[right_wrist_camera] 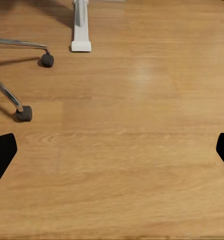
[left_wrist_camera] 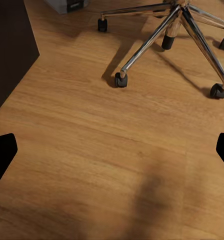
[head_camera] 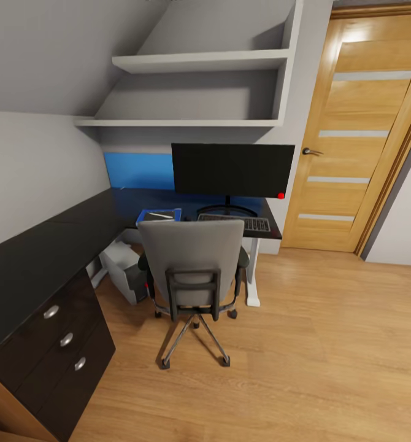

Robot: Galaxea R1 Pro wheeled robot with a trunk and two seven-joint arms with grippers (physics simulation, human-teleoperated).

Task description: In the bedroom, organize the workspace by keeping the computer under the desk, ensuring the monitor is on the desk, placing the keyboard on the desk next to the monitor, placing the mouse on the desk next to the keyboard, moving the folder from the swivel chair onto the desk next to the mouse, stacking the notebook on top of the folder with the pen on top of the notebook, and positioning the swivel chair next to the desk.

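Chair (head_camera: 192, 261) is sitting tucked at the desk (head_camera: 76, 227), folder (head_camera: 158, 215) lying on the desktop at its 12 o'clock beside the keyboard (head_camera: 242, 222); both grippers, left (left_wrist_camera: 112, 150) and right (right_wrist_camera: 112, 150), are hanging released over floor, so any approach wants slow base motion.

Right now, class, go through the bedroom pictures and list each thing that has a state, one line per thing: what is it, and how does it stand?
monitor: upright on the desk, screen dark
keyboard: flat on the desk by the monitor's base
swivel chair: upright, pushed toward the desk
computer: on the floor under the desk
folder: lying on the desk
door: shut
drawers: shut
left gripper: open
right gripper: open
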